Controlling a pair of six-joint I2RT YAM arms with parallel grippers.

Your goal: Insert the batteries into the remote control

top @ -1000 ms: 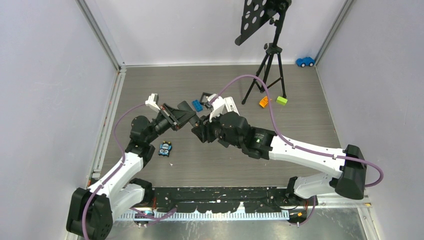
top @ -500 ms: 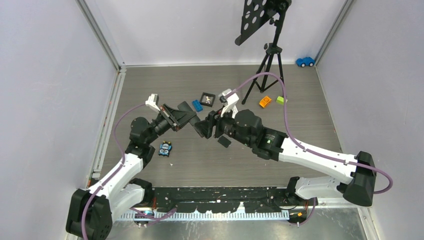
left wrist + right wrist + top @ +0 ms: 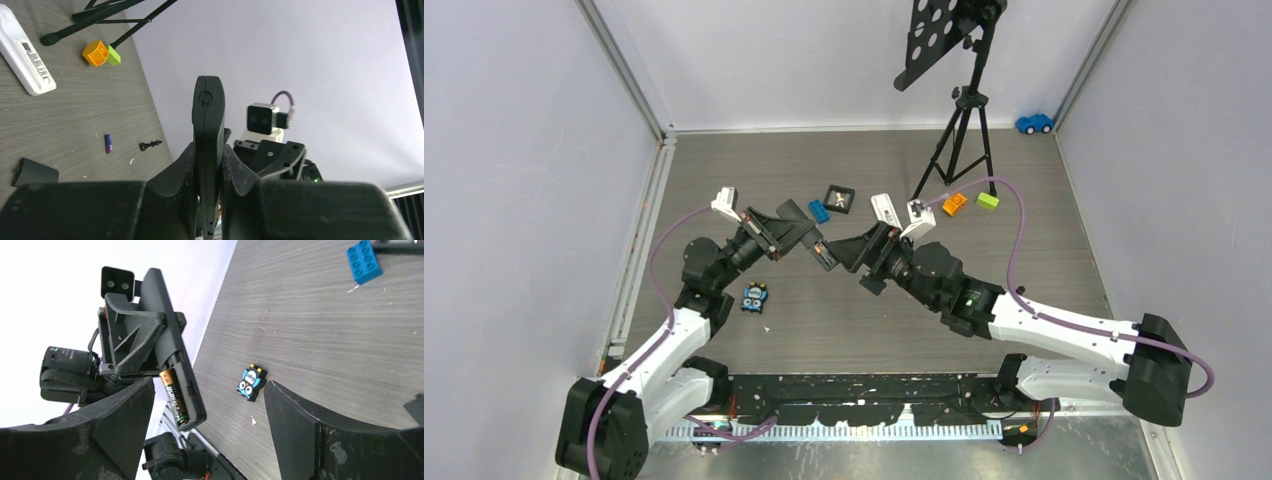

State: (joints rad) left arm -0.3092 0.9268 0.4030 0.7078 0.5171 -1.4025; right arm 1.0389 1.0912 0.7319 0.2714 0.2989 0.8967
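The grey wood-grain table [image 3: 1044,220] sat between pale walls. Above it the left claw [image 3: 209,167] stayed pinched on the black remote [image 3: 165,335]. The right claw [image 3: 207,385], up against the remote a second earlier, had spread wide and drawn back. A battery [image 3: 173,396] sat in the open bay, so one seemed loaded. A purple battery [image 3: 108,143] lay loose on the table, probably the next one to fetch.

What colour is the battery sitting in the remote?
The battery is mostly black, gold at one end, green at the other; clearest in the right wrist view.
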